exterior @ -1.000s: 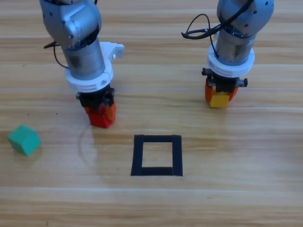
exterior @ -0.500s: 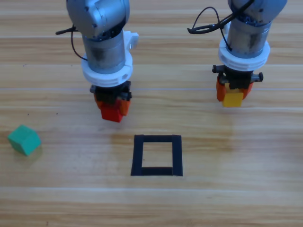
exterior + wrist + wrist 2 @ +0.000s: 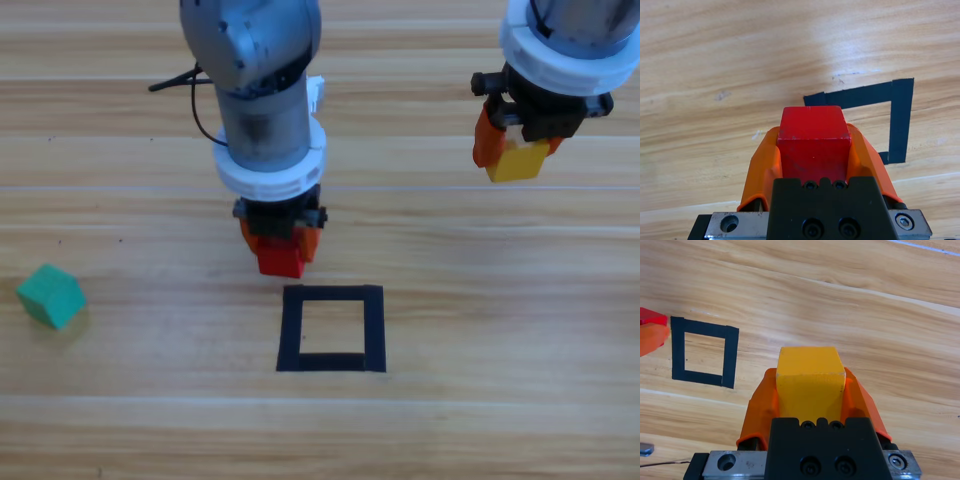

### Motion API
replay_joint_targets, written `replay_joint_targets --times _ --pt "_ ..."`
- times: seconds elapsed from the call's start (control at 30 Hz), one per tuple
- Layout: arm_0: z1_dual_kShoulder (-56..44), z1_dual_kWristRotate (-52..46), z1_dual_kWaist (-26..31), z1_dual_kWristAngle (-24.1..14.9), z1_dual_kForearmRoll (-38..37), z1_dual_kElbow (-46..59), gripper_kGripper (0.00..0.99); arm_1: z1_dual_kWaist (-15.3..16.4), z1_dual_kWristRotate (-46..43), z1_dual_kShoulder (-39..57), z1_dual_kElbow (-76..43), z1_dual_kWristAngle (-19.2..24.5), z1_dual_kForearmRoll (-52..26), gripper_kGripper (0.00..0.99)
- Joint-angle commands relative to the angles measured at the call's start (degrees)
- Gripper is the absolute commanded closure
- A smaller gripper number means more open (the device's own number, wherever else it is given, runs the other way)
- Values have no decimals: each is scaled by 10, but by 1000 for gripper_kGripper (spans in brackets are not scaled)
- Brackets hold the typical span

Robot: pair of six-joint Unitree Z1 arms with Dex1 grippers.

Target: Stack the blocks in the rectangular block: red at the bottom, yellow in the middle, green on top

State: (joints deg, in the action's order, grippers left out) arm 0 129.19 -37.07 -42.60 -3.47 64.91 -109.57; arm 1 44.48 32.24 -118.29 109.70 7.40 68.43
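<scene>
My left gripper (image 3: 281, 250) is shut on the red cube (image 3: 281, 260) (image 3: 813, 139) and hangs just beyond the far left corner of the black tape square (image 3: 332, 328) (image 3: 899, 120). The square holds only bare wood. High at the right, my right gripper (image 3: 515, 150) is shut on the yellow cube (image 3: 518, 161) (image 3: 810, 381), well clear of the table; its wrist view shows the tape square (image 3: 704, 351) far off to the left. The teal-green cube (image 3: 50, 296) sits alone on the table at the far left.
The left gripper has carried the red cube right and toward the square's far left corner. The right gripper has lifted the yellow cube up and to the right.
</scene>
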Motion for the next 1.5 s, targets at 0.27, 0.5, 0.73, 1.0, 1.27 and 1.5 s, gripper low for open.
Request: replay_joint_targets --times 0.27,0.5,0.73,1.0,1.27,1.5 --pt "34 -105 -57 -4 15 -11 990 15 -3 -4 -31 5 0 990" --pt "48 -138 -78 -4 24 -23 990 16 -2 -5 -33 5 -1 990" --pt "64 -158 -88 -11 42 -45 990 15 -2 -6 -34 6 -1 990" --pt "71 -167 -95 -18 42 -50 990 15 3 -11 -34 6 -3 990" --pt "91 -161 -97 -22 41 -62 990 15 9 -19 -34 6 -3 990" --pt "92 -162 -102 -22 40 -64 990 15 11 -22 -33 6 -3 990"
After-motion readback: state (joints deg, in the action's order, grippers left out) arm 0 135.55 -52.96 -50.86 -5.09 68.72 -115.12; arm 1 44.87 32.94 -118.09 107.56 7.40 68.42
